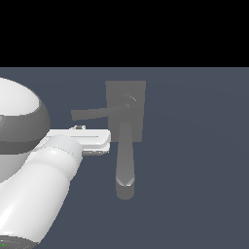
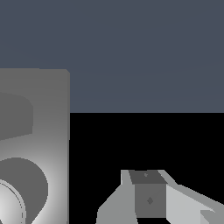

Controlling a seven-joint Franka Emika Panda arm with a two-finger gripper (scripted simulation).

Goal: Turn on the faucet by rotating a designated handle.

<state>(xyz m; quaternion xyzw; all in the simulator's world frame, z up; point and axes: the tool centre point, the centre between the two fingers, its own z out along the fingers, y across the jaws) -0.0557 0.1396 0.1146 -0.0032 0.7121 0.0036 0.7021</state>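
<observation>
The grey faucet point(image 1: 125, 109) has a rectangular block base, a round hub point(image 1: 129, 103) and a thick tapering spout point(image 1: 125, 165) that runs toward the camera. Its handle point(image 1: 92, 114), a thin straight bar, sticks out from the hub toward the exterior view's left. My white gripper point(image 1: 104, 140) lies level just under the handle, its tip beside the spout; I cannot tell whether it touches either. In the wrist view the fingers point(image 2: 148, 197) sit together with no gap and hold nothing. The faucet's block point(image 2: 52, 131) and part of the hub point(image 2: 17, 192) fill that view's side.
My large white arm point(image 1: 34, 185) fills the exterior view's lower left. The faucet stands on a plain blue-grey floor point(image 1: 194, 146), with no other objects in sight.
</observation>
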